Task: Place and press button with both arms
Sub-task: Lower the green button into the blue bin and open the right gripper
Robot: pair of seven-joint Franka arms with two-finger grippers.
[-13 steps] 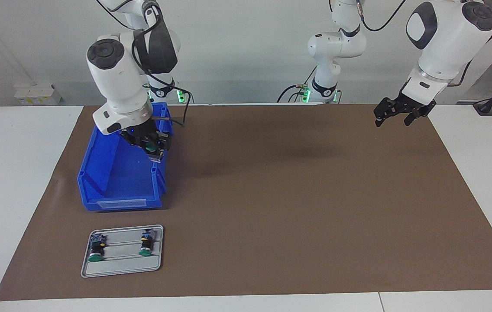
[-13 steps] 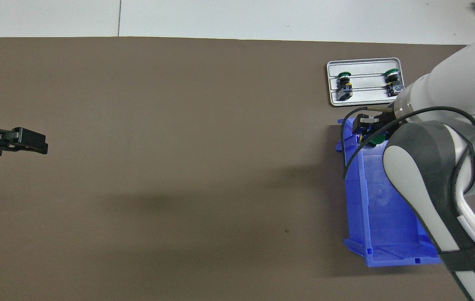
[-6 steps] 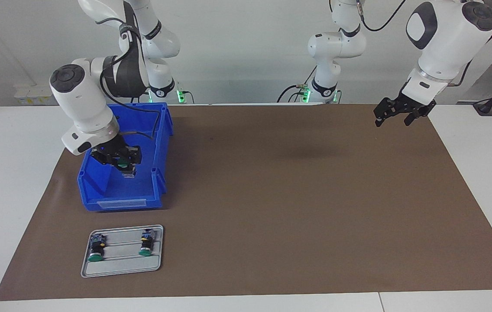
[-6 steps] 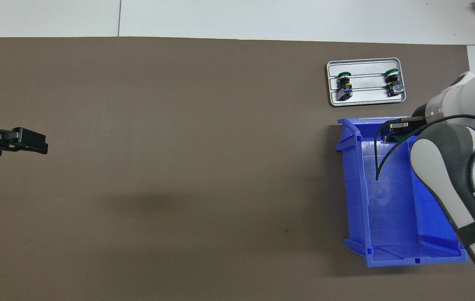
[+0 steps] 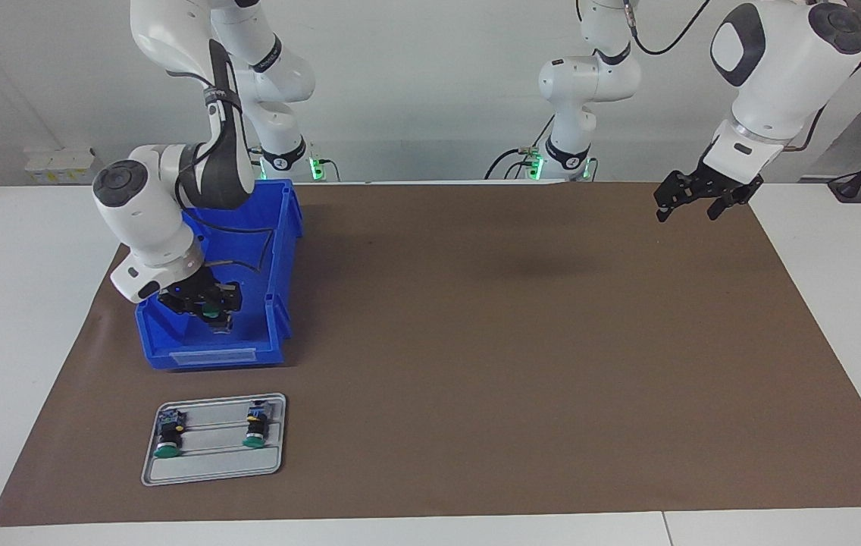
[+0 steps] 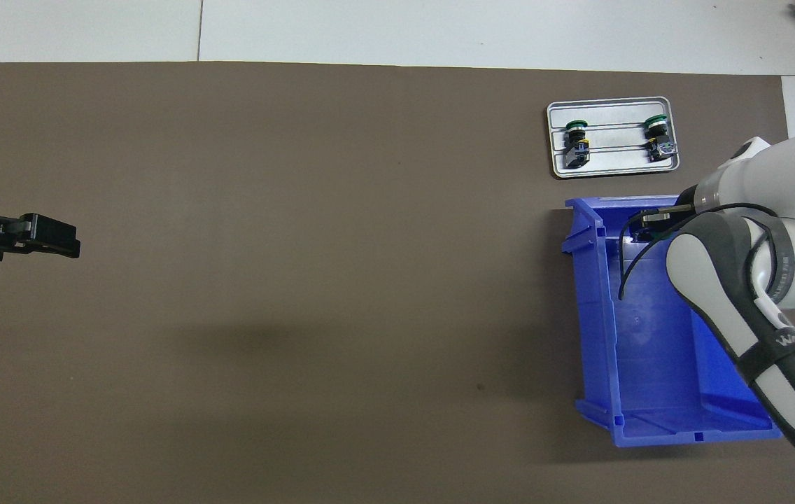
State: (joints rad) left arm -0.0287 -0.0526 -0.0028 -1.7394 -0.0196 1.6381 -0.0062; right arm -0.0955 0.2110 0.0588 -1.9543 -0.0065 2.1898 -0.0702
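Observation:
My right gripper [image 5: 209,308] is shut on a button [image 5: 211,311] with a green cap and hangs low over the end of the blue bin [image 5: 207,356] that lies farther from the robots. From overhead the right gripper [image 6: 644,225] shows just inside the bin's rim [image 6: 597,315], and the arm hides most of the button. Two more green-capped buttons [image 5: 167,438] [image 5: 255,428] lie on the grey tray [image 5: 211,470]. My left gripper [image 5: 687,214] waits open and empty above the brown mat at the left arm's end of the table.
The grey tray [image 6: 614,164] sits just farther from the robots than the bin, close to it. A brown mat [image 5: 514,364] covers the table's middle. The left gripper [image 6: 54,238] reaches in over the mat's edge in the overhead view.
The right gripper has carried the button from over the bin's side wall across the bin and lower. The left arm has not moved.

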